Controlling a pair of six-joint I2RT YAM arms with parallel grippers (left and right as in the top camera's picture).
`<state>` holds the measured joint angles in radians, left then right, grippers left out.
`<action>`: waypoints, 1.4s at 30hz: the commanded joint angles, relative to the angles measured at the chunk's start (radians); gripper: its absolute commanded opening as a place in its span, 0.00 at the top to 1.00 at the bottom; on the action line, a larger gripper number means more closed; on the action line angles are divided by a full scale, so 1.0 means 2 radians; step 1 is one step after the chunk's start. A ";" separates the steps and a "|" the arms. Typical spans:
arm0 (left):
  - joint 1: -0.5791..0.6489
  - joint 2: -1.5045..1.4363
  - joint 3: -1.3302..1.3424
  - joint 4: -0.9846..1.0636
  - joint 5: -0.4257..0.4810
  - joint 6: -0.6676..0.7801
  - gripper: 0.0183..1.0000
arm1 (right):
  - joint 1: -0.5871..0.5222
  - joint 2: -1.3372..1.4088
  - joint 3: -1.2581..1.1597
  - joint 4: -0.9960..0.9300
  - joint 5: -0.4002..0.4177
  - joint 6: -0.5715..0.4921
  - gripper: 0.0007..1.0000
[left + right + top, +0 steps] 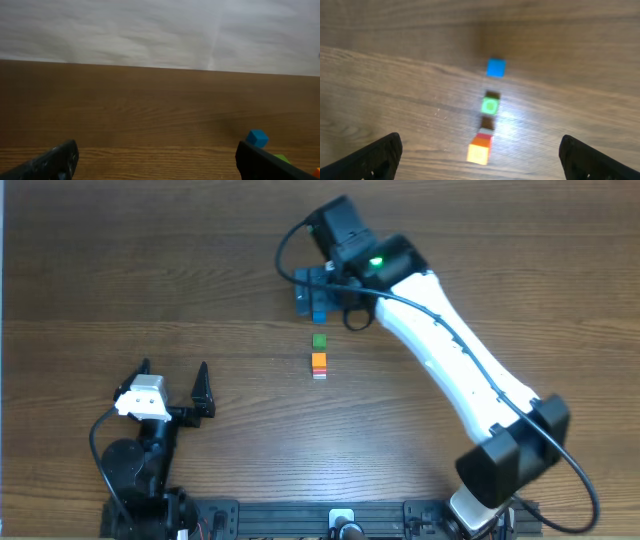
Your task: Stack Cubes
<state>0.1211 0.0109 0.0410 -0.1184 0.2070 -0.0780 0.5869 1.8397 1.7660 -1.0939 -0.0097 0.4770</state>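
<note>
The green cube (319, 340) lies on the wooden table (120, 270). The blue cube (319, 316) lies just beyond it and the orange cube (319, 361) just nearer the arm bases, all in one line. The right gripper (312, 290) appears farther beyond the green cube. The left gripper (172, 383), fingers spread, sits well to the green cube's left.

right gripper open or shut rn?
Open. The right gripper has its fingers wide apart, gripping nothing; the blue cube sits free on the table.
</note>
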 commanded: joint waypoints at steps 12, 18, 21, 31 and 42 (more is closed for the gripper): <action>0.003 -0.004 -0.005 0.002 0.005 0.007 0.00 | 0.007 0.123 0.010 0.005 -0.039 0.045 0.01; 0.003 -0.004 -0.005 0.002 0.005 0.007 0.00 | 0.005 0.150 0.010 0.010 -0.041 0.010 0.01; 0.003 -0.004 -0.005 0.002 0.005 0.007 0.00 | 0.005 0.157 0.010 0.008 -0.038 0.011 0.01; 0.003 -0.004 -0.005 0.002 0.005 0.007 0.00 | 0.003 0.185 0.010 0.004 -0.014 0.012 0.01; 0.003 -0.004 -0.005 0.002 0.005 0.007 0.00 | -0.003 0.216 0.010 0.006 -0.013 0.025 0.01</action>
<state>0.1211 0.0109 0.0410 -0.1184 0.2070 -0.0780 0.5903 2.2471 1.7672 -1.0843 -0.0502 0.5167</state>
